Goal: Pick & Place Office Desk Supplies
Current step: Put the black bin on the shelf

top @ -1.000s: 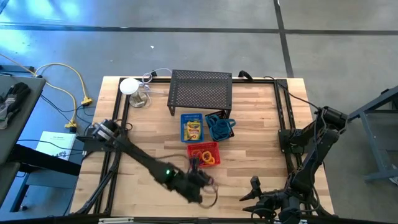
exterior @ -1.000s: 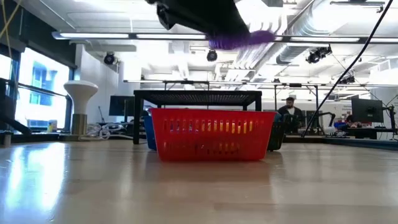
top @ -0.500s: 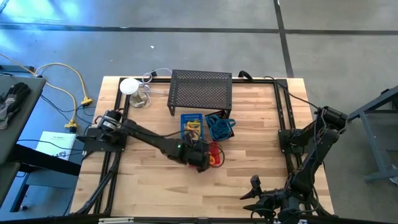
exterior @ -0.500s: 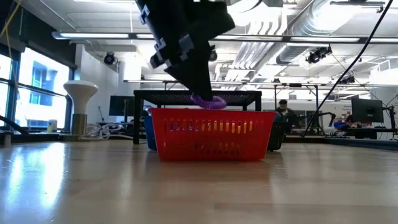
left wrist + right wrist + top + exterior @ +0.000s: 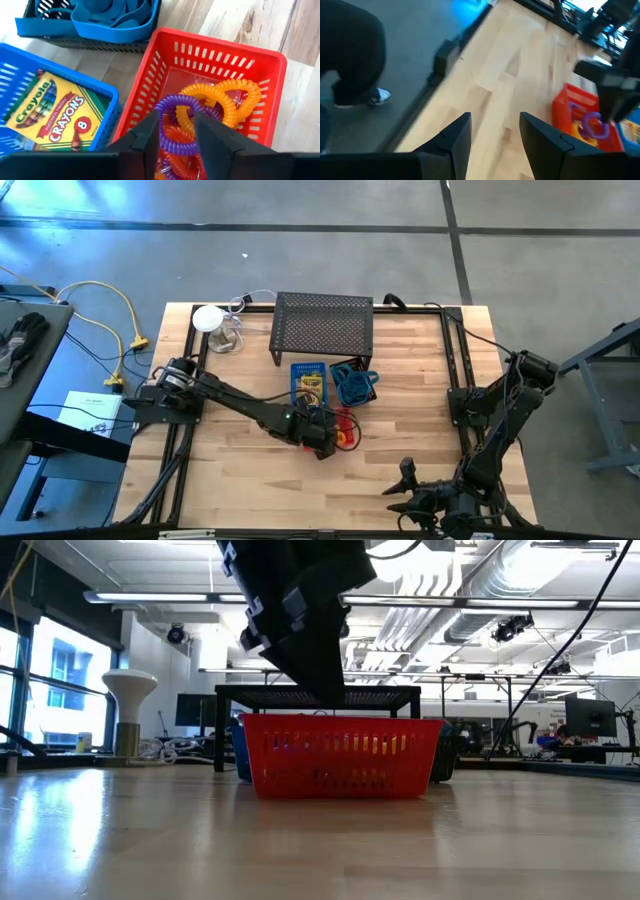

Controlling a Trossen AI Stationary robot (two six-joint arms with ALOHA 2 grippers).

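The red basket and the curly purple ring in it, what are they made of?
The red basket looks like shiny moulded plastic: thin walls with neat slots and light glinting on the rim. The purple ring looks like springy coiled plastic, glossy, wound in tight loops like a phone cord. It could be rubbery instead; looks alone can't settle that.

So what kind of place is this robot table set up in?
Probably a robotics lab or open workshop: exposed silver ceiling ducts, rows of desk monitors behind the pale wooden table, and a bare grey concrete floor.

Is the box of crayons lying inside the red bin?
No, the crayon box lies in the blue bin, while the red bin holds only coiled rings.
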